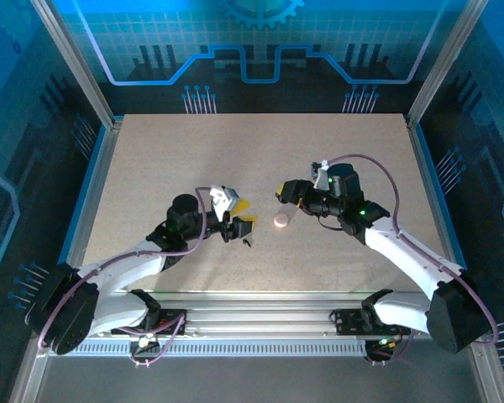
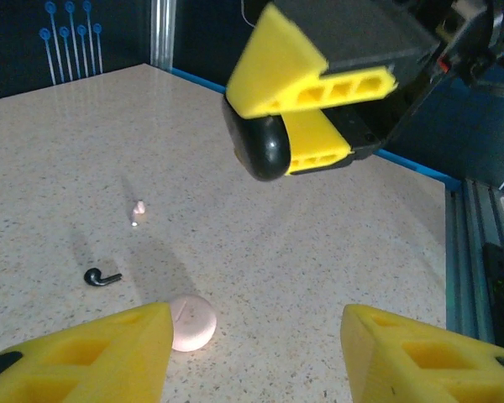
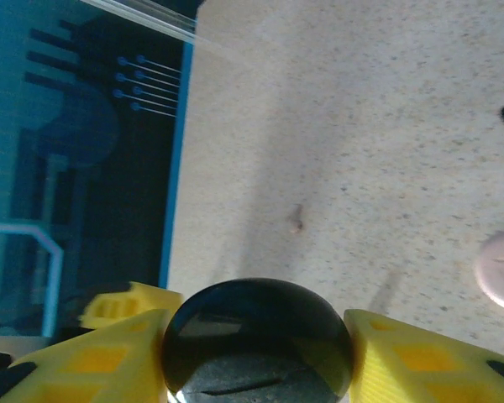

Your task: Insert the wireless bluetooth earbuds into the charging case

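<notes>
Early, seemingly — gripping black case (image 3: 256, 336) in right end effector (image 3: 256, 357); left end effector (image 2: 252, 336) wide, empty. Left to insert: black earbud (image 2: 101, 277), pink earbud (image 2: 138, 207) on desk (image 2: 336, 252), ten o'clock of disc (image 2: 191, 321).

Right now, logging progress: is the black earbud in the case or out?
Out: black earbud lies on the table, apart from the right gripper's black case.

Left end effector (image 2: 256, 336) agape, right one (image 3: 257, 336) clamped
</notes>
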